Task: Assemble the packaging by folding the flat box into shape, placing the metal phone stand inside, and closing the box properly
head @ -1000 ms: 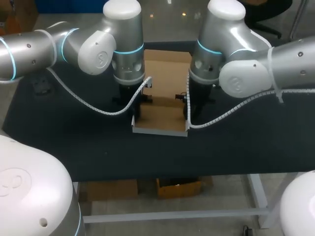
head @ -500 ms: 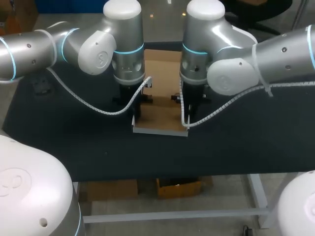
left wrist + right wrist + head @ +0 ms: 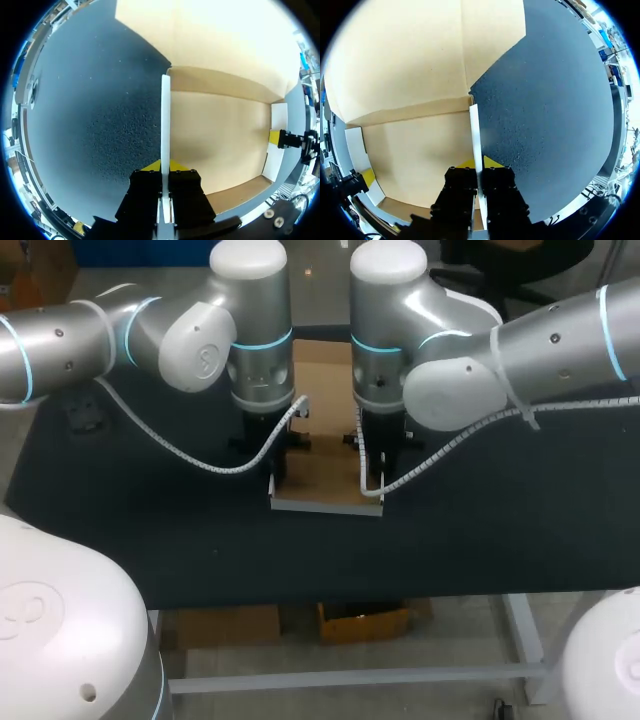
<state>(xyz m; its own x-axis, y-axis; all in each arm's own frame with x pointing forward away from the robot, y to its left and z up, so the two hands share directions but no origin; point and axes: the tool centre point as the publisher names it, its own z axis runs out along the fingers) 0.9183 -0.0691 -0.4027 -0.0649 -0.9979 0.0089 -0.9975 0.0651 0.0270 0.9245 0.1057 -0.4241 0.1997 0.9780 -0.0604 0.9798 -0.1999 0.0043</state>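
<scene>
Box assembly is judged to be at the folding step. The table [image 3: 150,530] carries the box [image 3: 325,475] at its middle. The left arm [image 3: 120,330] comes down on the box's left side and the right arm [image 3: 520,350] on its right side. The lid [image 3: 325,365] stands upright behind the box, and the front wall [image 3: 325,506] is raised. The left wall [image 3: 165,125] and right wall [image 3: 475,140] stand upright on edge.

The left gripper [image 3: 165,167] is clamped narrow on the left wall, one finger inside the box and one outside. The right gripper [image 3: 476,164] holds the right wall in the same way. The stand lies at the left of the table.

Next move, as judged: hold both walls square to the box floor and lock them in place without creasing the thin card. The stand can be loaded only after that.
</scene>
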